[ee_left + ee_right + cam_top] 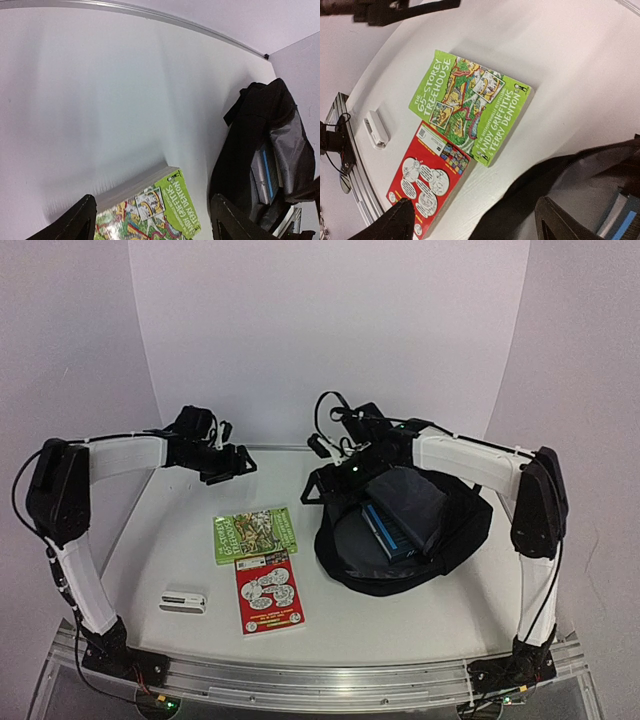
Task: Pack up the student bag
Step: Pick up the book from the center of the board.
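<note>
Beside flat green book (pixel 254 534) — student bag (pixel 462 530), soft rounded black fabric

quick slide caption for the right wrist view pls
Right gripper open over a green book and a red book on the white table, backpack at lower right.

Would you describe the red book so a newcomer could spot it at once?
Start at the black student bag on the right of the table. Two books lie to its left; the red book is the one toward the near edge. Its white cartoon shapes on red set it apart from the green book and the white object.
</note>
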Action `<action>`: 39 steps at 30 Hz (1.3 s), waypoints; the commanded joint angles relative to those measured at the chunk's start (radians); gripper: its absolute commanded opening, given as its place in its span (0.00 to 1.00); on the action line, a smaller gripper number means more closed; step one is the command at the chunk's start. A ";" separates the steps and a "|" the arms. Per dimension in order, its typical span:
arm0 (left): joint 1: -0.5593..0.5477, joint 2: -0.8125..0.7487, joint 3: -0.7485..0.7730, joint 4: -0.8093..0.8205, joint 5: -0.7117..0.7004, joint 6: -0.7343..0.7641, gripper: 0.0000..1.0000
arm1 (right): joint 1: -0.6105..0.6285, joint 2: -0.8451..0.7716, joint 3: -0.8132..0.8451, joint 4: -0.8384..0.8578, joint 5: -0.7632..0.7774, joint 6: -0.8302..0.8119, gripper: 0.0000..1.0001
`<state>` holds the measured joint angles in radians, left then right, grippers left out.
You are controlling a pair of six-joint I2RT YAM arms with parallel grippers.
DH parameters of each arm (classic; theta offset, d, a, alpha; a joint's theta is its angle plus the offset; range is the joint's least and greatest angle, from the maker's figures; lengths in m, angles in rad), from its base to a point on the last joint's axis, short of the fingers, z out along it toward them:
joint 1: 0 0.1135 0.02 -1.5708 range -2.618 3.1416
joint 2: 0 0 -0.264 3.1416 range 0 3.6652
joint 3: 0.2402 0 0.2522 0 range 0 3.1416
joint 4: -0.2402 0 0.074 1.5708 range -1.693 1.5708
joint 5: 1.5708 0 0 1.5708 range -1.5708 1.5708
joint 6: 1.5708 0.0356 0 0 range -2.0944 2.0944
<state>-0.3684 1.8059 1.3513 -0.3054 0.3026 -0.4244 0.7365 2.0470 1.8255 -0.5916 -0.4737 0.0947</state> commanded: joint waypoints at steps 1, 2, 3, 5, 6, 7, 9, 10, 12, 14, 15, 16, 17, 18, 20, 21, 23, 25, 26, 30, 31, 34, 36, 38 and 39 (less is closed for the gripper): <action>-0.010 -0.170 -0.238 0.111 -0.047 -0.184 0.79 | 0.036 0.092 0.117 0.050 0.035 0.108 0.82; -0.010 -0.201 -0.289 0.133 -0.047 -0.208 0.79 | 0.043 0.109 0.133 0.058 0.036 0.122 0.81; -0.010 -0.243 -0.331 0.149 -0.056 -0.234 0.79 | 0.054 0.135 0.145 0.066 0.040 0.134 0.80; -0.011 -0.299 -0.413 0.168 -0.073 -0.275 0.79 | 0.064 0.175 0.166 0.083 0.051 0.159 0.78; -0.012 -0.326 -0.451 0.178 -0.078 -0.291 0.79 | 0.068 0.203 0.179 0.090 0.055 0.172 0.78; -0.012 -0.352 -0.481 0.187 -0.081 -0.307 0.79 | 0.072 0.232 0.195 0.097 0.052 0.185 0.77; -0.013 -0.390 -0.528 0.195 -0.087 -0.325 0.79 | 0.076 0.284 0.227 0.105 0.046 0.211 0.77; -0.014 -0.398 -0.544 0.190 -0.092 -0.329 0.79 | 0.077 0.307 0.243 0.106 0.045 0.222 0.76; -0.014 -0.408 -0.565 0.173 -0.115 -0.345 0.80 | 0.079 0.357 0.274 0.106 0.050 0.250 0.75; -0.014 -0.411 -0.585 0.171 -0.125 -0.360 0.80 | 0.082 0.387 0.285 0.105 0.076 0.263 0.74; -0.014 -0.408 -0.597 0.176 -0.126 -0.368 0.80 | 0.083 0.397 0.283 0.105 0.095 0.264 0.74; -0.014 -0.404 -0.610 0.184 -0.126 -0.376 0.80 | 0.084 0.403 0.278 0.106 0.115 0.266 0.74; -0.014 -0.399 -0.623 0.196 -0.123 -0.385 0.80 | 0.086 0.407 0.272 0.106 0.133 0.267 0.74; -0.014 -0.388 -0.635 0.213 -0.116 -0.394 0.80 | 0.087 0.410 0.265 0.106 0.147 0.270 0.74; -0.014 -0.355 -0.655 0.255 -0.096 -0.408 0.80 | 0.088 0.419 0.252 0.105 0.159 0.275 0.75; -0.014 -0.334 -0.659 0.274 -0.086 -0.414 0.80 | 0.091 0.423 0.247 0.106 0.165 0.277 0.76; -0.014 -0.282 -0.655 0.303 -0.068 -0.417 0.80 | 0.098 0.432 0.238 0.106 0.169 0.277 0.77; -0.016 -0.240 -0.645 0.329 -0.059 -0.417 0.80 | 0.101 0.441 0.231 0.107 0.164 0.281 0.78; -0.017 -0.220 -0.641 0.340 -0.056 -0.416 0.80 | 0.101 0.446 0.224 0.108 0.157 0.285 0.78; -0.018 -0.173 -0.629 0.379 -0.027 -0.414 0.78 | 0.102 0.463 0.199 0.131 0.064 0.312 0.76; -0.020 -0.162 -0.622 0.383 -0.019 -0.409 0.76 | 0.102 0.465 0.193 0.147 0.033 0.321 0.73; -0.025 -0.145 -0.597 0.389 0.007 -0.397 0.72 | 0.103 0.469 0.217 0.168 -0.062 0.333 0.68; -0.028 -0.148 -0.582 0.402 0.029 -0.394 0.67 | 0.102 0.459 0.245 0.169 -0.099 0.324 0.65; -0.031 -0.163 -0.569 0.415 0.053 -0.390 0.62 | 0.102 0.432 0.265 0.170 -0.114 0.304 0.61; -0.033 -0.175 -0.559 0.408 0.055 -0.385 0.60 | 0.102 0.417 0.273 0.170 -0.117 0.295 0.59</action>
<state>-0.3794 1.6444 0.7209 0.0375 0.2647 -0.8267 0.8188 2.4832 2.0361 -0.4616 -0.4676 0.4035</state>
